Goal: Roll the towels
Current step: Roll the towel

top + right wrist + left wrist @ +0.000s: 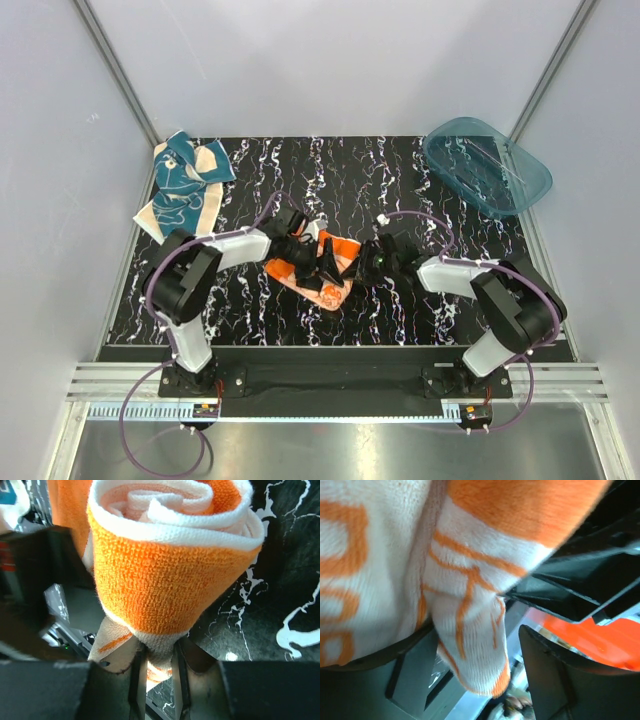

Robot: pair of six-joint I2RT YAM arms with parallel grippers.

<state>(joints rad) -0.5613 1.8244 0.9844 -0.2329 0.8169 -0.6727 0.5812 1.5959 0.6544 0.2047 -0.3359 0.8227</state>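
I count two towels, one tub and two grippers of my own. The bright orange cloth towel with cream line print (340,268) lies at the middle of the black, white-veined table top (400,185), and both of my arms reach in to it. The teal-blue cloth towel with cream patches (185,185) lies crumpled at the far left corner, its near end beneath my left arm as seen from above. The single translucent teal plastic tub (487,165) sits at the far right corner.

My right gripper (159,667) is clenched nearly closed, and its two thin fingers (136,685) pinch a cream-edged tail of the orange towel. Just above them the cloth is wound into a roll. Its open end faces my wrist camera, with the cream layers coiled inside an orange outer wrap.

My left gripper (480,680) stands partly apart. A hanging fold of the same orange towel, cream with orange lines, drops between the jaws. It lies against the finger on one side, and a sliver of space shows beside the other finger (555,680). This gripper is not squeezing the fold, only standing around it.
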